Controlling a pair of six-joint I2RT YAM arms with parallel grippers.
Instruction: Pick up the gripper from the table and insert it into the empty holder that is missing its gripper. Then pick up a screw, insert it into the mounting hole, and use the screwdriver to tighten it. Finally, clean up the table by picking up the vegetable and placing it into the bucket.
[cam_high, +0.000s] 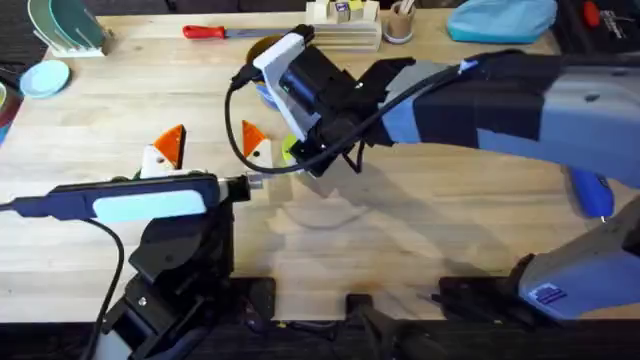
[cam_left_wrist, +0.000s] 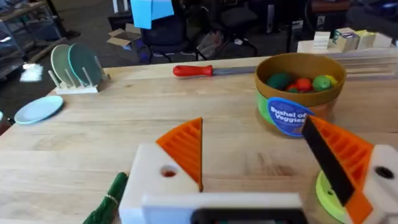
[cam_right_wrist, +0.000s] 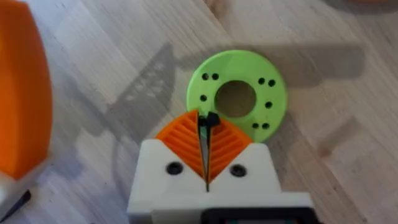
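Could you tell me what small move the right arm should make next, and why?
Probably lift the right gripper a little, straight up. Its orange pads are pressed together on a small dark piece, apparently a screw, just over the green ring on the table. Rising first should clear the ring before the piece is carried toward a mounting hole.

Robotics lab or workshop inside an open office. Evidence: pale wooden table (cam_high: 420, 240) with two robot arms mounted at its near edge; cabling trailing over the table; red-handled screwdriver (cam_left_wrist: 194, 70) lying beside toy props, namely a tan bucket (cam_left_wrist: 300, 93) of plastic vegetables, a dish rack (cam_left_wrist: 76, 74) with green plates, a light blue plate (cam_left_wrist: 38, 109). Beyond the table: dark carpeted floor, office chairs (cam_left_wrist: 163, 34), cardboard box (cam_left_wrist: 123, 38), cluttered desks.
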